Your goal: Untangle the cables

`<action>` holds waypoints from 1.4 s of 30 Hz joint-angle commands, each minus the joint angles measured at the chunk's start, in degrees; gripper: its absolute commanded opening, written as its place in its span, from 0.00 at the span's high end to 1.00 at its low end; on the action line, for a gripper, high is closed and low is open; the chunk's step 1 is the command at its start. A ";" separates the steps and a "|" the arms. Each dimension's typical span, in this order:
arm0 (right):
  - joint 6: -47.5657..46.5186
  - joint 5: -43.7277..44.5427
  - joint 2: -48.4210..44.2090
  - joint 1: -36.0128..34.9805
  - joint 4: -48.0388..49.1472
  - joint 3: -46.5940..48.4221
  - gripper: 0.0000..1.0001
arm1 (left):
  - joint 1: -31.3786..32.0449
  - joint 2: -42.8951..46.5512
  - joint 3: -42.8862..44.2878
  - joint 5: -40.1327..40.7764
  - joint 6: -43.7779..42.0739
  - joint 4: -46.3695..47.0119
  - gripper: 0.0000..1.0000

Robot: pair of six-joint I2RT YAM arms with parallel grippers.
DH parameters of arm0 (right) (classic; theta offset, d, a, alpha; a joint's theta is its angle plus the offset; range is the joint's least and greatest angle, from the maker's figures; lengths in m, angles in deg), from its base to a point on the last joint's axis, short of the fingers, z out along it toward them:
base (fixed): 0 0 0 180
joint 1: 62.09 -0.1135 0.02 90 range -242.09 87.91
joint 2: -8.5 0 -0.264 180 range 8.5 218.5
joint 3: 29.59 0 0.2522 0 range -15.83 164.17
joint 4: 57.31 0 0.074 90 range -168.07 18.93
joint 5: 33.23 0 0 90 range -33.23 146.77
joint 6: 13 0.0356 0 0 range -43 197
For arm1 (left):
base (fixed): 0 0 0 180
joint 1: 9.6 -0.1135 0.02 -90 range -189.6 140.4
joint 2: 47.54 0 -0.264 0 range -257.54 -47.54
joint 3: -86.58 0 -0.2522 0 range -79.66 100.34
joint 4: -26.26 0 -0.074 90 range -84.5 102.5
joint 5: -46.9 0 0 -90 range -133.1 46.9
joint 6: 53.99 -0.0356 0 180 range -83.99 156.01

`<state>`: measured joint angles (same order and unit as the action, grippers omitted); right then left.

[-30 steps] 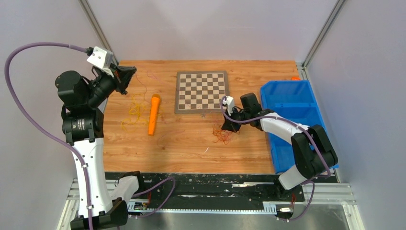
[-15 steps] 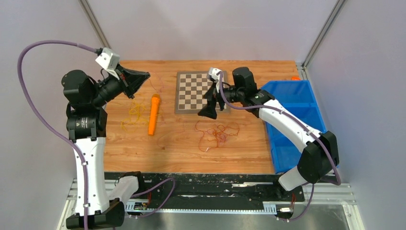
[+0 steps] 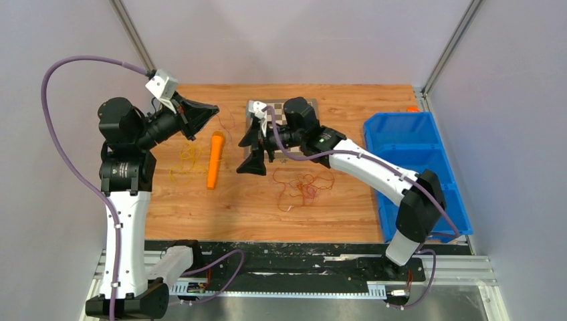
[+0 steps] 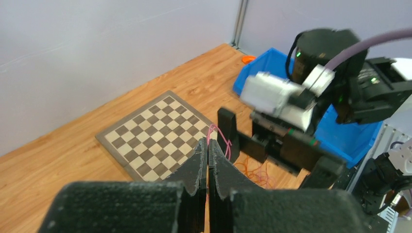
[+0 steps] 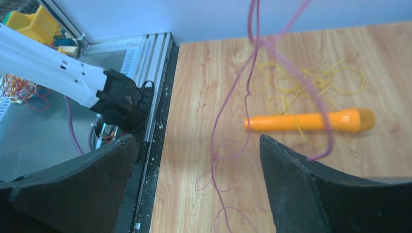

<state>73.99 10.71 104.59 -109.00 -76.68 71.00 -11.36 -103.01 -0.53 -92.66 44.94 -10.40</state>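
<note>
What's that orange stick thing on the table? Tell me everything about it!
The orange stick is a smooth, plastic-looking rod, thicker at its far end. It lies flat on the wooden table. Thin yellow cables loop beside it, and some seem to cross it. Nothing grips it.

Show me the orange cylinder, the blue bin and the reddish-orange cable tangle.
orange cylinder (image 3: 214, 160), top view, mid-body.
blue bin (image 3: 401, 134), top view, bare far-compartment floor.
reddish-orange cable tangle (image 3: 308, 189), top view, dense middle.
</note>
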 commanded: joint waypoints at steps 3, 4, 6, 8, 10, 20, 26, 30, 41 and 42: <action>-3.41 3.01 4.11 -0.38 2.81 -3.54 0.42 | 0.30 0.10 0.79 1.05 0.76 1.91 1.00; -4.14 3.44 3.98 -0.06 2.80 -4.42 0.57 | 0.25 0.14 0.99 2.19 0.26 1.68 1.00; -5.32 3.90 2.88 0.98 2.54 -6.79 0.89 | 0.15 0.10 1.90 5.49 -2.13 -0.08 1.00; -7.19 5.05 0.91 2.51 1.16 -10.43 1.00 | -0.69 0.09 3.11 12.83 -5.46 -1.88 1.00; -10.07 5.92 -2.13 4.46 -0.92 -14.47 1.00 | -3.33 0.12 3.71 21.13 -8.13 -2.05 1.00; -11.08 5.24 -9.29 11.19 -5.67 -20.52 1.00 | -9.14 -2.90 -6.56 14.90 -24.67 -18.71 1.00; -1.37 0.12 -8.29 11.32 -5.55 -7.01 1.00 | -9.14 0.81 -22.70 13.21 -36.32 -18.10 0.73; 6.05 -2.93 -7.62 11.16 -3.69 1.62 1.00 | -8.82 4.98 -24.77 -3.95 -35.90 -13.30 0.05; 18.66 -2.87 -3.97 10.92 4.13 20.00 1.00 | 18.43 -0.56 -36.03 1.45 -4.76 34.72 0.00; 19.30 -2.56 -3.97 10.89 4.50 20.77 1.00 | 20.52 -2.08 -36.22 1.78 -1.87 37.42 0.00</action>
<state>86.87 8.61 99.67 -97.68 -76.09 87.00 3.81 -98.22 -34.82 -93.91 29.25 5.52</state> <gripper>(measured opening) 0.003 1.000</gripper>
